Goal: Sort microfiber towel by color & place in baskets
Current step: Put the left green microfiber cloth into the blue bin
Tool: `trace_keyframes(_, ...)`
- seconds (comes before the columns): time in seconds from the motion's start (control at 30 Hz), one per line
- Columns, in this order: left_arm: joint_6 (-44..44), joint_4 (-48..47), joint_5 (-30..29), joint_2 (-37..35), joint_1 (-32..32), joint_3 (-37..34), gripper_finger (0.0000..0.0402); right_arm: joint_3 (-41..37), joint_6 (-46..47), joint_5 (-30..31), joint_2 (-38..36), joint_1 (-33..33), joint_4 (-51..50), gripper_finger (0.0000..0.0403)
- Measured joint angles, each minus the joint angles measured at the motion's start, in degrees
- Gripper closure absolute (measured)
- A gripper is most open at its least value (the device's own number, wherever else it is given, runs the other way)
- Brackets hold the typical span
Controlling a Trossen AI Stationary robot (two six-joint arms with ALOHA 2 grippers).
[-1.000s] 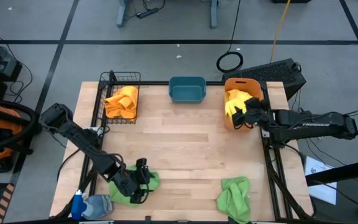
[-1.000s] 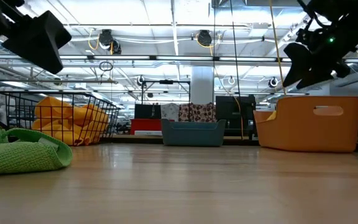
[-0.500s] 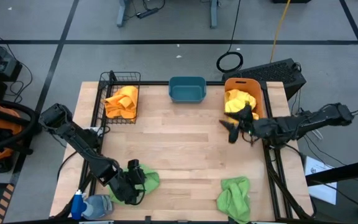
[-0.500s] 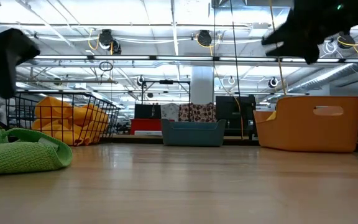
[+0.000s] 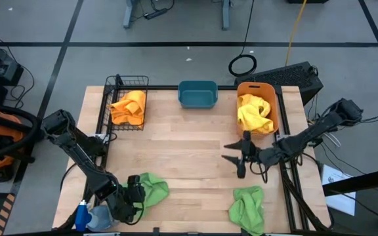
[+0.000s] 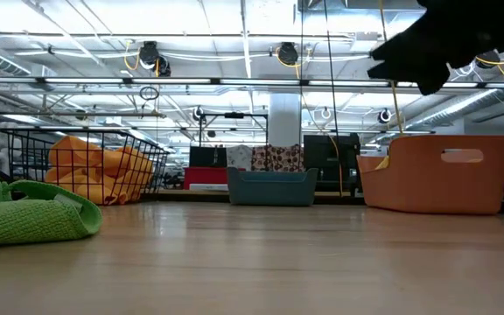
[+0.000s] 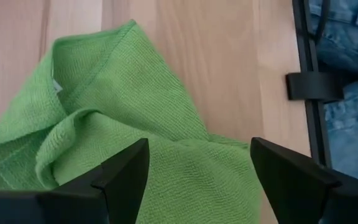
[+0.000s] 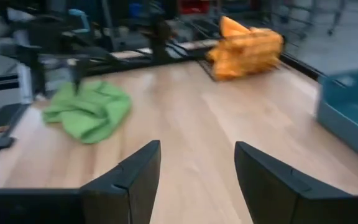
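high view: left gripper [image 5: 134, 191] fingers spread, tips at crumpled green towel [image 5: 151, 189]; blue bottle [image 5: 82, 216] behind arm. right gripper [image 5: 236, 157] fingers spread over bare table [image 5: 189, 141], 2nd green towel [image 5: 248, 206] beyond, orange bin [image 5: 272, 108] with yellow towel [image 5: 253, 113] behind.
low view: wire basket [image 6: 90, 164], teal tub [image 6: 269, 186], bin in row.
left wrist view: towel between fingers [image 7: 126, 174].
right wrist view: nothing between fingers [image 8: 134, 171].

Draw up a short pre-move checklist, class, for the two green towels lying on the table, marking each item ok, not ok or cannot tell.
1. Left gripper open over the near-left green towel: ok.
2. Right gripper empty: ok.
3. Second green towel lies unobstructed: ok.
4. Teal tub empty: ok.
5. Yellow towel inside the orange bin: ok.
6. Which basket takes green: cannot tell.
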Motion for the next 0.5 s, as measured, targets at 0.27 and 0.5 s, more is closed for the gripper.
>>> trace_keyframes(0.27, -3.7, -0.2, -0.7, 4.6, 0.0, 0.0, 0.0072, 0.0, -9.2, -4.3, 3.6, 3.1, 12.8, 0.0206)
trace_keyframes(0.5, 0.8, -0.1, -0.8, 10.6, 0.0, 0.1, 0.0057, 0.0, -9.6, -4.0, 3.6, 3.4, 13.0, 0.0206)
